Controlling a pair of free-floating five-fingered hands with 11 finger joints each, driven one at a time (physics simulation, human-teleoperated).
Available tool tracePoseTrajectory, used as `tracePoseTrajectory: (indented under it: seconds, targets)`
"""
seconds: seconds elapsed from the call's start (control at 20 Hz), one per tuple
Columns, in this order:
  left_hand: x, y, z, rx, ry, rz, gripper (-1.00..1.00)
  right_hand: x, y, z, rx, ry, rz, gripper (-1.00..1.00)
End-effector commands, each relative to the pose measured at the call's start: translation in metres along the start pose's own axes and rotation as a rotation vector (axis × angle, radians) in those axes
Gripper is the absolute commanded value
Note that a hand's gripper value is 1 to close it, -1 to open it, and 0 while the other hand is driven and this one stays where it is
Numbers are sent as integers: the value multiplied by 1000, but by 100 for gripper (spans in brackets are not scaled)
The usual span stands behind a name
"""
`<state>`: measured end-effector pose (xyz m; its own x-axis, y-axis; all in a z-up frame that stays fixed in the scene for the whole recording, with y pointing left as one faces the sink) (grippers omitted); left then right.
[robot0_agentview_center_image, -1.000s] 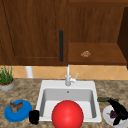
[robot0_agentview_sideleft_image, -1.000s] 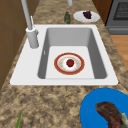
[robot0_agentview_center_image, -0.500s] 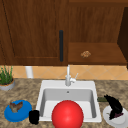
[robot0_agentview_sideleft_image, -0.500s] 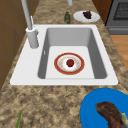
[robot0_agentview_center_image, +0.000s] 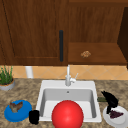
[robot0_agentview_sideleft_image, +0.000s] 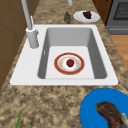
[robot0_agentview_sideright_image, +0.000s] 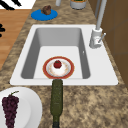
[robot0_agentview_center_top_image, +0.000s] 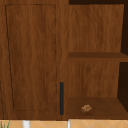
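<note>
right hand (robot0_agentview_center_image: 110, 100) over white plate (robot0_agentview_center_image: 111, 119), fingers curled, holding nothing | grapes (robot0_agentview_center_image: 115, 114) just below it | green bottle beside | your risk: low sweep knocks grapes off | left hand (robot0_agentview_center_image: 34, 116) idle, fingers: cannot tell

Evenly and softly lit throughout, with no strong light source visible and no glare on the white sink (robot0_agentview_center_image: 67, 86). Faint shading only inside the basin and beneath the cabinet shelf (robot0_agentview_center_top_image: 97, 55) above the sink. Soft, slightly blurred edges everywhere; no distortion near the sink or toward the borders.
</note>
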<state>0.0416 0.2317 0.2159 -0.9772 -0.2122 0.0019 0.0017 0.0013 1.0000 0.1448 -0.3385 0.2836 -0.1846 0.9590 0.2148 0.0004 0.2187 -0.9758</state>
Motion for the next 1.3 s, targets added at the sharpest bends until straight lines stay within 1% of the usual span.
tracePoseTrajectory:
  seconds: [0.0,0.15,0.2,0.3,0.35,0.45,0.5,0.6,0.65,0.9,1.05,1.1,1.15,1.2,1.25]
  targets:
    - [0,0,0,0,0,0,0,-5,2,-22,-18,37,52,-100]
    - [0,0,0,0,0,0,0,-4,2,-14,-43,24,19,-100]
    - [0,0,0,0,0,0,0,-4,3,-15,-19,17,8,-100]
    - [0,0,0,0,0,0,0,-4,2,-12,-38,5,17,-100]
    - [0,0,0,0,0,0,0,-3,3,-15,-14,11,21,-100]
    - [0,0,0,0,0,0,0,-4,2,-15,-7,3,18,-100]
    - [0,0,0,0,0,0,0,-6,4,-20,-1,4,33,-100]
    - [0,0,0,0,0,0,0,-7,11,-41,35,31,92,-100]
    - [0,0,0,0,0,0,0,-8,11,-44,38,35,99,-100]
    - [0,0,0,0,0,0,0,-13,13,-64,118,31,135,-100]
    - [0,0,0,0,0,0,0,-16,11,-77,169,31,176,-100]
    - [0,0,0,0,0,0,0,-27,11,-79,178,31,168,-100]
    - [0,0,0,0,0,0,0,-43,16,-67,163,24,129,-100]
    - [0,0,0,0,0,0,0,-48,13,-65,165,14,107,-100]
    - [0,0,0,0,0,0,0,-50,8,-65,184,6,107,-100]
